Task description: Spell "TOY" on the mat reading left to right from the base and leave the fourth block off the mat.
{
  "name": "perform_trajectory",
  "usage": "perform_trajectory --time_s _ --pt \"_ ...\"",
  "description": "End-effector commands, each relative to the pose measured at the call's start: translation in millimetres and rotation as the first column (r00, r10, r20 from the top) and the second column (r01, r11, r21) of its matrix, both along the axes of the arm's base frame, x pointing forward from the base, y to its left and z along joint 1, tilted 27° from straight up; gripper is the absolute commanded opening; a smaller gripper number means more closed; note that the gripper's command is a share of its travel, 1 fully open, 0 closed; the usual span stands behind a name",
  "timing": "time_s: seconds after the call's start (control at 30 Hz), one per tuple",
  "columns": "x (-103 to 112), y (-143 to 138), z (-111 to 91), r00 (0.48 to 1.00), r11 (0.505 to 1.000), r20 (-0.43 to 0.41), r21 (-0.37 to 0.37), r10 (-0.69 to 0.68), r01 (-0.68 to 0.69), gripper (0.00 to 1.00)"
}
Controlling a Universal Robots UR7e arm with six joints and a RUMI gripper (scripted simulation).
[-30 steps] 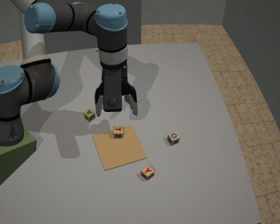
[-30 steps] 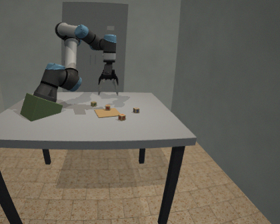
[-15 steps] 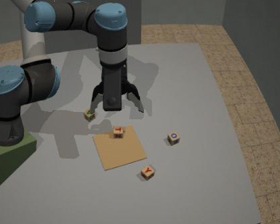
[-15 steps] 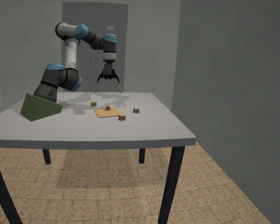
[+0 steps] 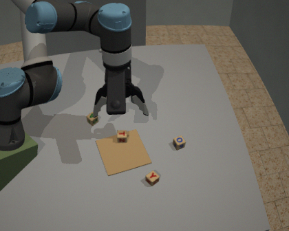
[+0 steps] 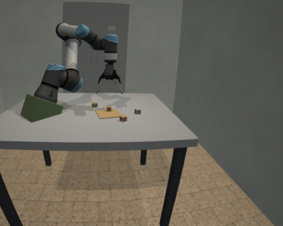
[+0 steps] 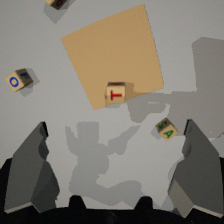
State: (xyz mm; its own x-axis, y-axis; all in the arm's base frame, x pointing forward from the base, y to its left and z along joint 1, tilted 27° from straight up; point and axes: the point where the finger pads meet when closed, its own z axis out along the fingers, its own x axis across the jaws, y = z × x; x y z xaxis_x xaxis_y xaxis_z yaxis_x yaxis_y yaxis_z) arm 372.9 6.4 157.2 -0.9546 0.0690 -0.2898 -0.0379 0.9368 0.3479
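Top view: T block [image 5: 122, 136] is sitting at the tan mat's [image 5: 128, 159] far edge, so a nudge while placing O block [image 5: 179, 142] or Y block [image 5: 152, 177], both off-mat on the table [image 5: 204, 86], could be pushing it off. Hand [image 5: 120, 109] is hovering fully open, holding nothing, touching nothing; A block [image 5: 92, 119] is lying just left.
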Motion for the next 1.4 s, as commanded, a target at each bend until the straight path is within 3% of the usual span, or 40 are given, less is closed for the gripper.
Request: perform_trajectory --time_s 0.0,0.33,0.8,1.3,1.37 --pt "0.8 -0.5 0.6 1.0 1.0 0.005 -0.004 0.01 -0.01 1.0" --pt "4.1 -1.8 2.1 0.998 0.998 0.023 -0.021 0.06 -0.06 1.0" --pt "15.5 -6.2 7.4 0.969 0.97 0.081 -0.088 0.235 -0.228 1.0" --pt "37.1 -12.7 16.9 0.822 0.828 0.152 -0.236 0.548 -0.508 1.0" --pt "37.1 -12.7 16.9 0.822 0.828 0.152 -0.236 0.548 -0.508 1.0"
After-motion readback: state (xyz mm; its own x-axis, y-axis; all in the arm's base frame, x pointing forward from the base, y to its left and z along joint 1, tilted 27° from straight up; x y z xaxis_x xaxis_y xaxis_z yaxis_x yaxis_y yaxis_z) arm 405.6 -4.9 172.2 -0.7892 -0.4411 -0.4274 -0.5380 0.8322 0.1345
